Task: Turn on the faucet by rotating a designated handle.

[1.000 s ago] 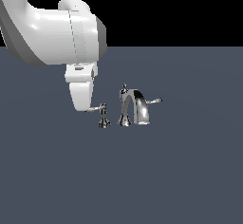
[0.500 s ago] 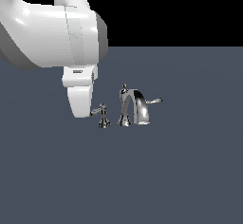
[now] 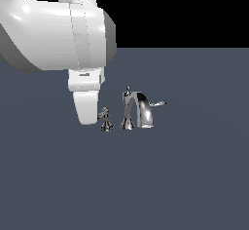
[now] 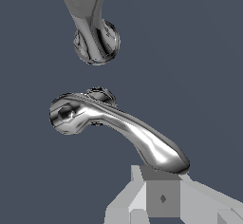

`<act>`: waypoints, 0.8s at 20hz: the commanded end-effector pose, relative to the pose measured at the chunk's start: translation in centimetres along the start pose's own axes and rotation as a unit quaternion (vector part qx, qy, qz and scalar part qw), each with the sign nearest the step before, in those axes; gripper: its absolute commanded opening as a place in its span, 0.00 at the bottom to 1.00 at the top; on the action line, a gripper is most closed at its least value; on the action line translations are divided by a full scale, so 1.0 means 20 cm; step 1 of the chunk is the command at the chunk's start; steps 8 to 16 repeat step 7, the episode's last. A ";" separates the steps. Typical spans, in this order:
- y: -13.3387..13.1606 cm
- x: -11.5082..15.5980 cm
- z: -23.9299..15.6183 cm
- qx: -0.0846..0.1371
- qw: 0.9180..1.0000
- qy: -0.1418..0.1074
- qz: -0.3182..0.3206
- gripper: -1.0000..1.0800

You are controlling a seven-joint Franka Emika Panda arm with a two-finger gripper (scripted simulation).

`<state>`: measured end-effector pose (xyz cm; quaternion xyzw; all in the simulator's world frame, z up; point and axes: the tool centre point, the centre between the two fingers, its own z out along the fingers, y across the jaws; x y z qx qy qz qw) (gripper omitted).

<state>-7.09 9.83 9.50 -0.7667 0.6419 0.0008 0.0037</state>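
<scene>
The faucet is a small chrome set with an arched spout and a knob on top. The designated handle is a thin lever on a short flared pedestal, at the exterior view's left of the spout. My gripper hangs right beside it, on the side away from the spout. In the wrist view the lever runs from its hub to a rounded tip, and that tip rests against my grey fingertips. They stand together with nothing between them. The spout's base lies beyond the lever.
The second lever shows only its blade past the spout at the exterior view's right. The faucet stands on a flat dark grey-blue floor. My bulky white arm fills the exterior view's upper left.
My arm's upper links have swung toward the exterior view's right. The gripper has stayed beside the handle. The lever has turned, its tip swinging toward the exterior camera.
</scene>
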 end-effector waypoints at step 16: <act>0.08 0.22 0.00 -0.002 1.000 0.003 0.012 0.00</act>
